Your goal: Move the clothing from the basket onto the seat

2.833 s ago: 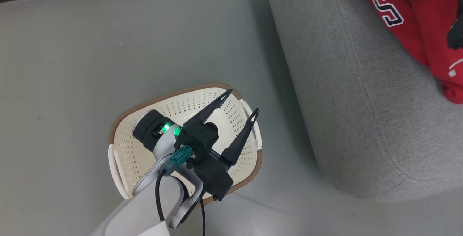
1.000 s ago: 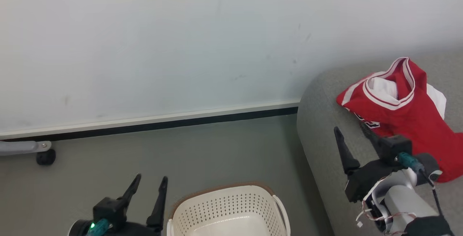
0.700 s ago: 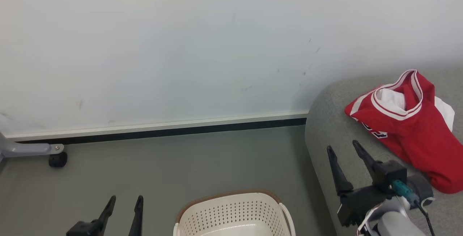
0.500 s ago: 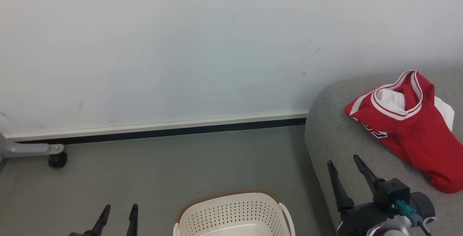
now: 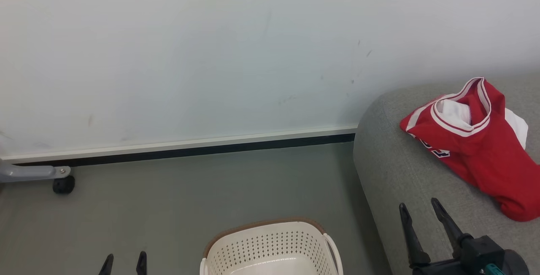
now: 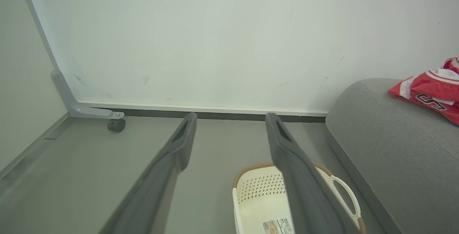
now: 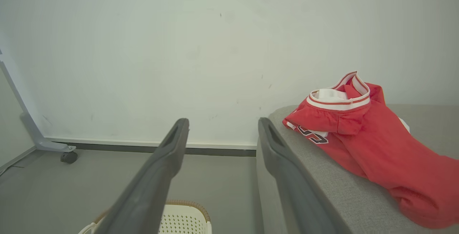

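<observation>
The red clothing with white trim lies crumpled on the grey seat at the right; it also shows on the seat as red clothing in the right wrist view and as clothing at the left wrist view's right edge. The cream basket stands on the floor at the bottom centre, and the part of its inside that shows holds no garment. My left gripper is open at the lower left, beside the basket. My right gripper is open over the seat's front, short of the clothing.
A white wall with a dark baseboard runs across the back. A grey frame leg on a black caster stands at the far left. Grey floor lies between wall, basket and seat.
Both grippers have risen but show lower in the head view, still open; only the left fingertips are left in it. The clothing lies where it was on the seat.
</observation>
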